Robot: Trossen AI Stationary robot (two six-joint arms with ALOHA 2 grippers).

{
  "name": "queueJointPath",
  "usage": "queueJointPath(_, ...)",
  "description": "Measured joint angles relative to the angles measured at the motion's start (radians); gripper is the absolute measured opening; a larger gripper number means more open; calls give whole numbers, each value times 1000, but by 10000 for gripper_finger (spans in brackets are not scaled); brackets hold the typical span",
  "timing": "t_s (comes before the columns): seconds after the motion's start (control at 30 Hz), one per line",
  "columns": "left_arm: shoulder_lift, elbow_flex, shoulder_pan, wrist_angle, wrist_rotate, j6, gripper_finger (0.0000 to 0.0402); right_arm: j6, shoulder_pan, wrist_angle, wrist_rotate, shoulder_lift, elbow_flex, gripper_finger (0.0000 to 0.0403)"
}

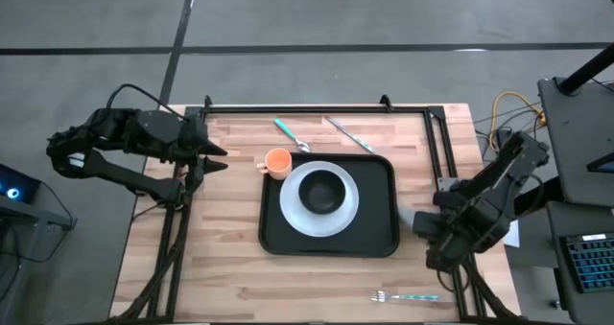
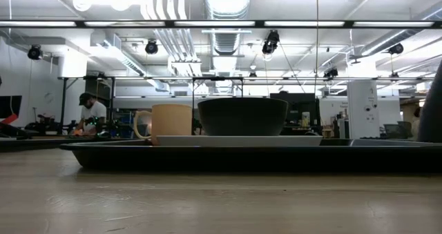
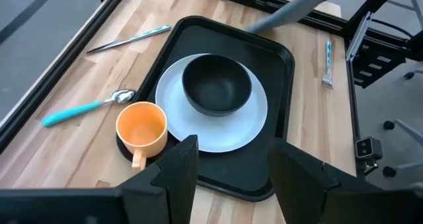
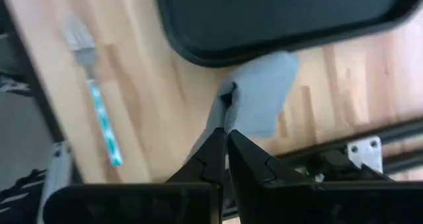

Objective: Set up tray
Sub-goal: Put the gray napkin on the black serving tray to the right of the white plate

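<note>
Desk (image 1: 230,258): we see a pale wooden top with a black frame along its far and side edges.
Tray (image 1: 379,237): we find the black tray lying flat near the middle of the desk, a little toward the right arm's side.
Plate (image 1: 290,213): a white plate sits inside the tray, in the half nearer the left arm.
Bowl (image 1: 321,192): a dark bowl stands upright on the plate.
Cup (image 1: 277,162): an orange cup stands at the tray's far corner on the left arm's side; we cannot tell whether it rests on the rim or just off it.
Spoon (image 1: 289,134): a teal-handled spoon lies on the desk beyond the cup.
Knife (image 1: 347,133): it lies on the desk beyond the tray's far edge, apart from the spoon.
Fork (image 1: 408,296): a teal-handled fork lies near the desk's front edge, on the right arm's side.
Napkin (image 4: 264,95): a small grey folded napkin is held above the desk just beside the tray's right edge.
Right hand (image 4: 225,112): we see its fingers pressed together, pinching the napkin's edge.
Left hand (image 3: 228,159): we see it partly open and holding nothing, poised above the desk's left edge.
</note>
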Motion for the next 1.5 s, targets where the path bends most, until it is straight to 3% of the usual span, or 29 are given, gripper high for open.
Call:
queueJointPath(0.37, 0, -1, 1, 0, -9, 2, 159, -89, 2, 2, 7, 80, 195, 8)
queueJointPath(0.77, 1, -5, 0, 20, -11, -52, 159, -96, 18, 0, 51, 88, 156, 8)
queueJointPath(1.0, 88, -93, -3, 296, 26, 5, 159, -107, 17, 0, 90, 88, 154, 8)
queueJointPath(1.17, 187, -219, -2, 733, 52, -89, 159, -90, 17, 0, 140, 88, 154, 8)
queueJointPath(1.3, 271, -272, -3, 1015, 174, -97, 159, -92, 17, 0, 171, 88, 154, 8)
queueJointPath(1.5, 466, -236, -40, 1022, 199, -70, 159, -109, 17, 1, 196, 88, 152, 8)
